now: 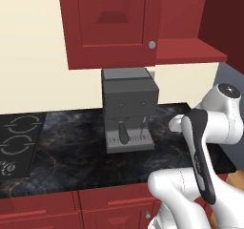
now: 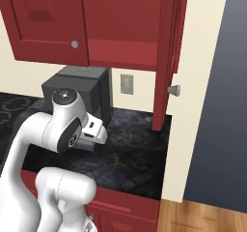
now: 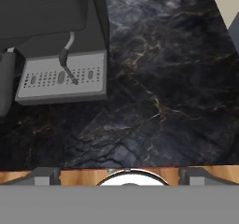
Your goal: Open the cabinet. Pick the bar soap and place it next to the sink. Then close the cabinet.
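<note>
Cabinet (image 2: 120, 28) hangs above the dark stone counter (image 1: 71, 151) with its right door (image 2: 166, 57) swung open and a bare red shelf (image 1: 188, 49) showing. Gripper (image 3: 119, 174) is released, fingers spread wide, above the counter just beside the grey coffee machine (image 1: 127, 106); I cannot see the bar soap.

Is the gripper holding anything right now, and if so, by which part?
Nothing is held. The gripper is open over bare counter beside the coffee machine, with nothing between its fingertips.
</note>
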{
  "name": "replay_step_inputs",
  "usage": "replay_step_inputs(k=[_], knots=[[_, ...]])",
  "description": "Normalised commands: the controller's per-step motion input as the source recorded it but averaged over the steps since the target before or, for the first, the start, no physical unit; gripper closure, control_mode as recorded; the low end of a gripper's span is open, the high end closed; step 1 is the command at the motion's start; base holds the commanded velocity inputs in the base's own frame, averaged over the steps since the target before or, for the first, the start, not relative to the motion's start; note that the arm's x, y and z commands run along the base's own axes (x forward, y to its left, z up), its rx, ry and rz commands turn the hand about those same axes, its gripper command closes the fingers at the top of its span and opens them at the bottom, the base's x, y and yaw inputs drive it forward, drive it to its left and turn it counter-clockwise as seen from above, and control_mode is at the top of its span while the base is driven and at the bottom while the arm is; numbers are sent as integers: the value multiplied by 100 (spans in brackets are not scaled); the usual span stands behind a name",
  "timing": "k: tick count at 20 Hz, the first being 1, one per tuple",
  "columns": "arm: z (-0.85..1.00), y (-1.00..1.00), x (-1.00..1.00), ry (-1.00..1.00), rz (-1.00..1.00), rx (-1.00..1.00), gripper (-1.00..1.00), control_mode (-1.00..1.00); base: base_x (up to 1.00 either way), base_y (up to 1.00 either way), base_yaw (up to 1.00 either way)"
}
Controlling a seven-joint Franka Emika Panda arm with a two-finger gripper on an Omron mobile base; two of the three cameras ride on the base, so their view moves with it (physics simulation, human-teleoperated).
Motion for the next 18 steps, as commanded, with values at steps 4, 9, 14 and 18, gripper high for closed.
replay_step_inputs(k=[4, 9, 14, 18], knots=[[0, 0, 0, 0, 0, 0, -100, 100, 0, 0, 0], [0, 0, 0, 0, 0, 0, -100, -100, 0, 0, 0], [0, 0, 3, 0, 0, 0, -100, -100, 0, 0, 0], [0, 0, 0, 0, 0, 0, -100, -100, 0, 0, 0]])
